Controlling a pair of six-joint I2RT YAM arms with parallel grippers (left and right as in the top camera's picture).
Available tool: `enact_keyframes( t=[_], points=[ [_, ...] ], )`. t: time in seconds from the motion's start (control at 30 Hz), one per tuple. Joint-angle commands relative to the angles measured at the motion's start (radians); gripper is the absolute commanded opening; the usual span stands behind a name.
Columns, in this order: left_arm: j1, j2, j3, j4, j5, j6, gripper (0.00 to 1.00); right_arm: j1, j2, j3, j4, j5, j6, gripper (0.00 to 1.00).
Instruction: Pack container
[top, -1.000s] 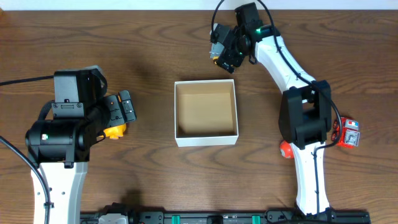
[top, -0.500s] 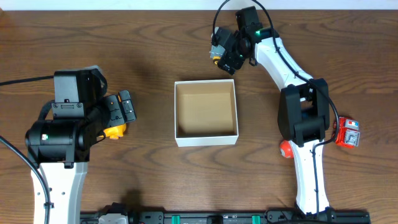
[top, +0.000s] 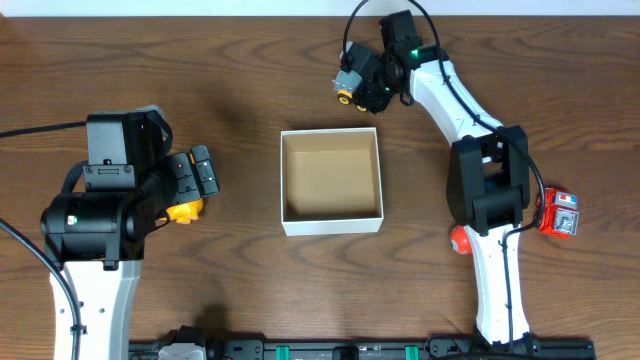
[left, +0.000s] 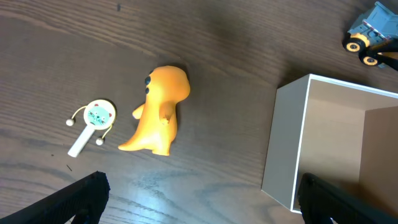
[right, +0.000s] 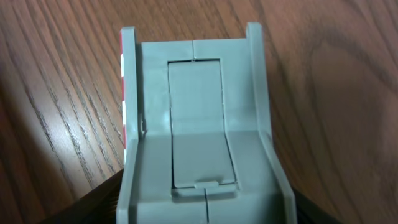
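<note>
The container (top: 332, 224), a white-walled open cardboard box with a brown inside, sits mid-table with nothing in it; its near wall shows in the left wrist view (left: 285, 146). My right gripper (top: 362, 84) hovers just beyond the box's far edge, shut on a grey toy truck (top: 348, 79) with yellow wheels. The truck's bed fills the right wrist view (right: 199, 118), between the fingers (right: 199, 208). It also shows in the left wrist view (left: 373, 32). My left gripper (top: 203, 173) is open and empty (left: 202, 205), left of the box, above a yellow dinosaur (top: 183, 210) (left: 158, 115).
A small white rattle toy (left: 92, 122) lies left of the dinosaur. A red toy car (top: 559, 213) and a red-orange ball (top: 459, 240) lie by the right arm's base at the right.
My right gripper has closed on the truck. The left arm has not moved.
</note>
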Motion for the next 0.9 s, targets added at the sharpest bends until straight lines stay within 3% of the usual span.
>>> enact_keyframes(
  t=[0.0,0.23,0.37,0.47,0.6,0.87],
  points=[
    [0.005,0.004,0.019,0.001,0.010,-0.013,0.98,-0.005,0.021,0.008,-0.003,-0.009,0.012,0.57],
    [0.005,0.004,0.019,0.001,0.010,-0.013,0.98,-0.005,0.021,0.008,-0.003,-0.009,0.018,0.48],
    [0.005,0.004,0.019,0.000,0.010,-0.013,0.98,-0.005,0.021,0.008,-0.002,-0.009,0.059,0.35],
    [0.005,0.004,0.019,0.000,0.010,-0.013,0.98,-0.006,0.021,0.008,-0.003,-0.008,0.068,0.17],
    [0.005,0.004,0.019,0.000,0.010,-0.013,0.98,-0.006,0.014,0.008,-0.003,-0.005,0.085,0.02],
    [0.005,0.004,0.019,0.000,0.010,-0.013,0.98,-0.006,-0.040,0.008,0.046,0.073,0.187,0.01]
  ],
)
